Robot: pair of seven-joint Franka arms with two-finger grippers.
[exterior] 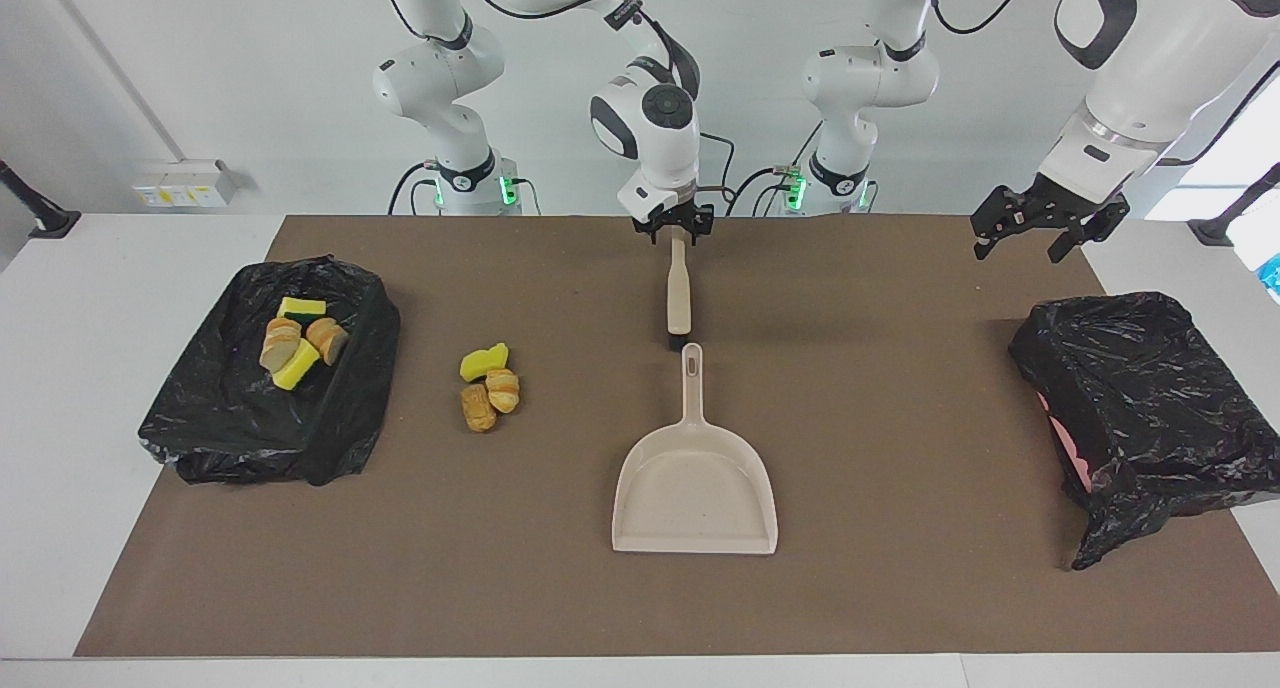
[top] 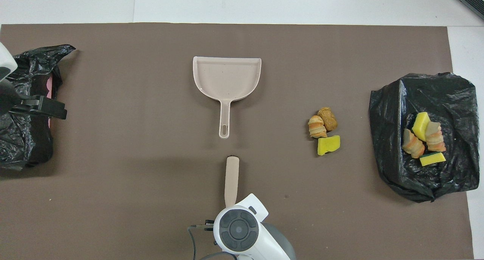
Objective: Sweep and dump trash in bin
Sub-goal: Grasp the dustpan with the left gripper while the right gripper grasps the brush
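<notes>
We see a brown mat (exterior: 900,398) covering most of the white table (exterior: 70,368), and on it, from the dustpan at the centre, two black-bagged bins: one (exterior: 330,408) out at nine o'clock in the facing view, toward the right arm's end, and the other (exterior: 1150,388) at three o'clock, toward the left arm's end. The beige dustpan (exterior: 695,493) lies flat with its handle pointing to twelve o'clock, toward the robots. Just off the tip of that handle lies the beige brush (exterior: 679,298), in line with it and nearer to the robots. The right gripper (exterior: 677,230) is down at the brush's robot-side end, its fingers closed on the handle — though from across the table we can only just make out the contact. The left gripper (exterior: 1035,230) waits in the air with its jaws spread wide, holding nothing, above the inner side of the bin at its end. The trash sits in two groups: three loose scraps (exterior: 487,383) — a yellow sponge chunk and two orange-brown bread-like pieces — lie on the mat between the dustpan and the bin at the right arm's end, and several more pieces (exterior: 298,343) already rest inside that bin.
</notes>
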